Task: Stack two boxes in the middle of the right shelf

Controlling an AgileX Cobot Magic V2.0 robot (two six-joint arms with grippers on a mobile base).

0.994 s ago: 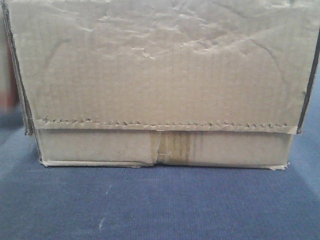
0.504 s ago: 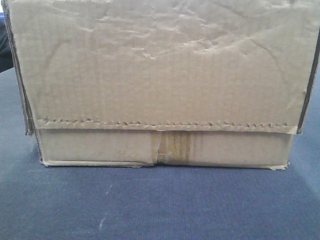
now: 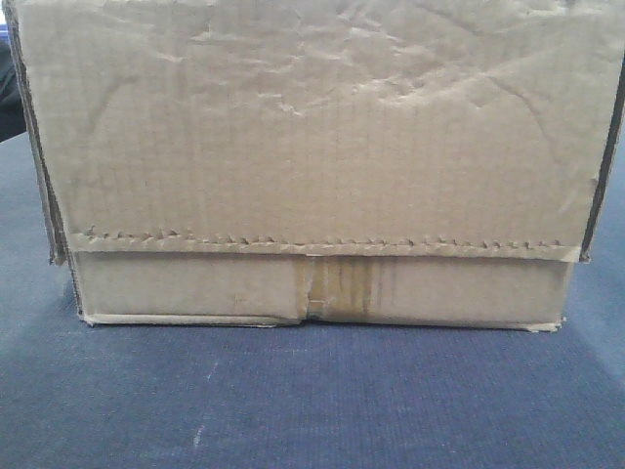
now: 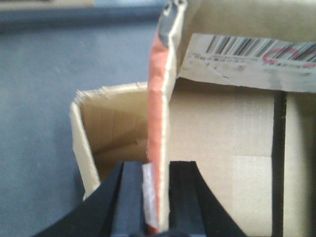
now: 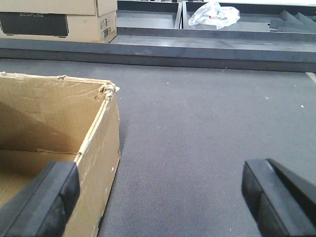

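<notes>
Left end effector (image 4: 157,197): pads pressed together on slim upright box over open cardboard box (image 4: 222,163); orange-and-white slim box rises straight between pads.
Right end effector (image 5: 160,195): spread wide, nothing between pads; left pad low beside torn box wall (image 5: 101,148), right pad over bare blue carpet (image 5: 197,128); not touching cardboard as far as visible.
Box location: on blue carpeted surface, filling front view (image 3: 312,147); wrinkled face, jagged flap edge, glossy tape at centre seam (image 3: 342,291); open top in wrist views.
Second box: not identifiable among task boxes; printed carton (image 5: 59,19) far back left, role unclear.
Shelf: dark grey shelving far back in right wrist view.
Step in hand: likely taking slim box out of cardboard box with left end effector.
Next move calls for: lifting slim box clear with left end effector, then taking it to shelf.
Around: barcode label (image 4: 247,54) on upper flap; crumpled plastic bag (image 5: 213,14) and dark ledges (image 5: 197,47) far back.
In the way: nothing seen on carpet right of box.
</notes>
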